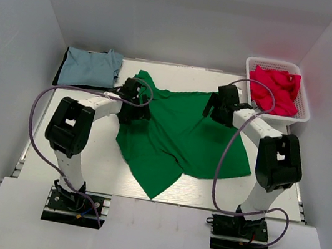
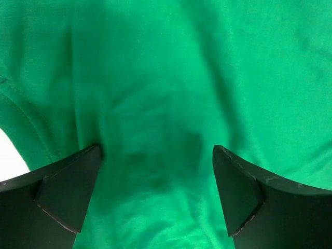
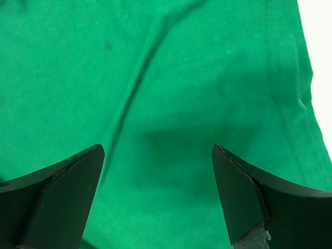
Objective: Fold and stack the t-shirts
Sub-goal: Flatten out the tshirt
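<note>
A green t-shirt (image 1: 177,136) lies spread and wrinkled across the middle of the table. My left gripper (image 1: 135,102) hangs over its upper left part, jaws open, with green cloth (image 2: 155,114) filling the view between the fingers. My right gripper (image 1: 220,108) hangs over its upper right part, jaws open and empty, above smoother cloth (image 3: 166,104) near the shirt's hemmed edge. A folded blue-grey t-shirt (image 1: 90,67) lies at the back left corner. Red t-shirts (image 1: 274,90) sit in a white basket (image 1: 304,103) at the back right.
Bare white table shows at the right edge of the right wrist view (image 3: 321,62) and at the lower left of the left wrist view (image 2: 10,155). White walls enclose the table on three sides. Cables loop from both arms.
</note>
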### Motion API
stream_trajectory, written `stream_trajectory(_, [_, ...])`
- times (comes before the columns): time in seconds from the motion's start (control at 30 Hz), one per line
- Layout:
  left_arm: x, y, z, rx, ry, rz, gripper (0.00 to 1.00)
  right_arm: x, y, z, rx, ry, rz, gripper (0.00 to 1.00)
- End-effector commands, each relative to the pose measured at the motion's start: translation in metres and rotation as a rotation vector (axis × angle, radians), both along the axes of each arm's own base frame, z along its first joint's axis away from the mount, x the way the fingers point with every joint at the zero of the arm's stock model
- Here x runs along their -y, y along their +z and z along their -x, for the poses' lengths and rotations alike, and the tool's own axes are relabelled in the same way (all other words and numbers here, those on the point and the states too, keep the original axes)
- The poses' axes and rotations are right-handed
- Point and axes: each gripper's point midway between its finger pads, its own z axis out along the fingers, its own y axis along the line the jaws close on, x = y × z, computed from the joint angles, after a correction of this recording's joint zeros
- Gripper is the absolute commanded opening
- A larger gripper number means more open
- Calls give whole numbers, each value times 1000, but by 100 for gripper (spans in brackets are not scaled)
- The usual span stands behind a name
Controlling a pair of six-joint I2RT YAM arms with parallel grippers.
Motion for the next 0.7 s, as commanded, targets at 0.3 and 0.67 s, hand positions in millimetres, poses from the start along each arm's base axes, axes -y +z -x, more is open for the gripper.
stream_trajectory(0.3, [-95,-33,9,-118,264,-377,100,24,-47,35,-130,-9,-21,90])
stream_trajectory(0.67, [-103,11,-41,5,120,-369,100,35,-56,72,-172,-42,-39,90])
